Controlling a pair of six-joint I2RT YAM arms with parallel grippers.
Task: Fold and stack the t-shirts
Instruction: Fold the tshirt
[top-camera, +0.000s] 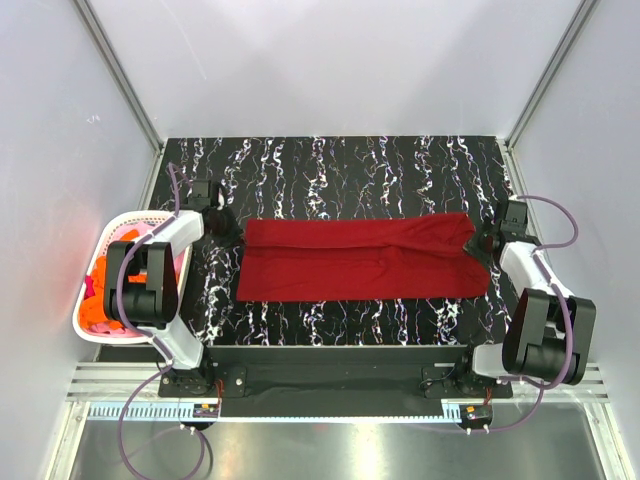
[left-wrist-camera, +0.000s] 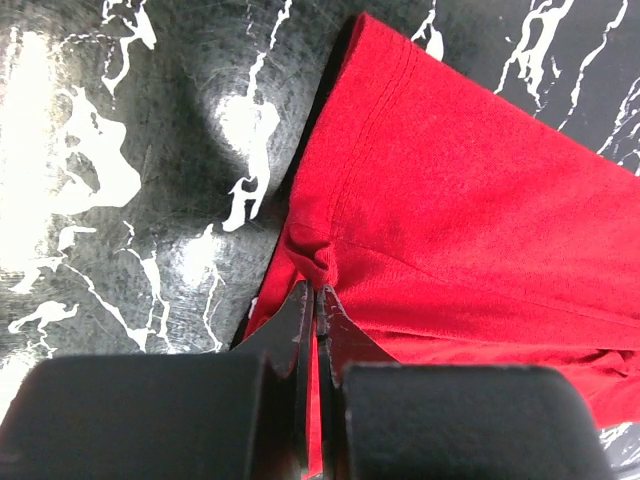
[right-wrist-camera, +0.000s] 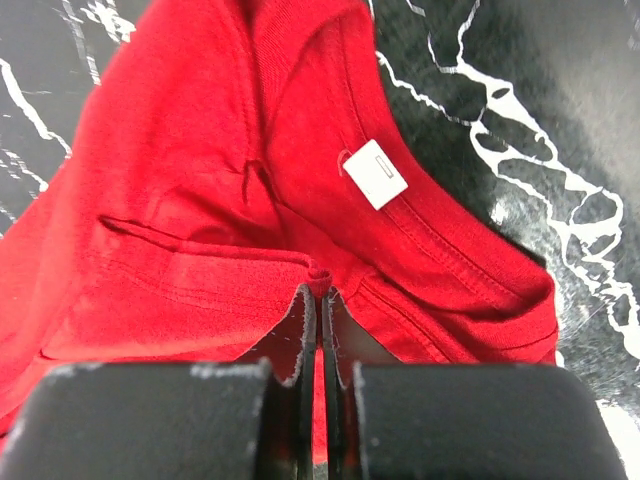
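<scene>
A dark red t-shirt (top-camera: 365, 258) lies folded lengthwise into a long band across the middle of the black marbled table (top-camera: 330, 165). My left gripper (top-camera: 228, 228) is shut on the cloth at the band's far left corner; in the left wrist view (left-wrist-camera: 317, 290) a pinch of red fabric (left-wrist-camera: 470, 210) bunches between the tips. My right gripper (top-camera: 485, 240) is shut on the far right corner, by the collar; the right wrist view (right-wrist-camera: 321, 290) shows the collar with its white tag (right-wrist-camera: 375, 174) just beyond the tips. More t-shirts, orange and pink (top-camera: 100, 300), lie in the basket.
A white plastic basket (top-camera: 120, 232) stands off the table's left edge beside the left arm. Grey walls close in the table at the back and on both sides. A black rail (top-camera: 330, 375) with the arm bases runs along the near edge.
</scene>
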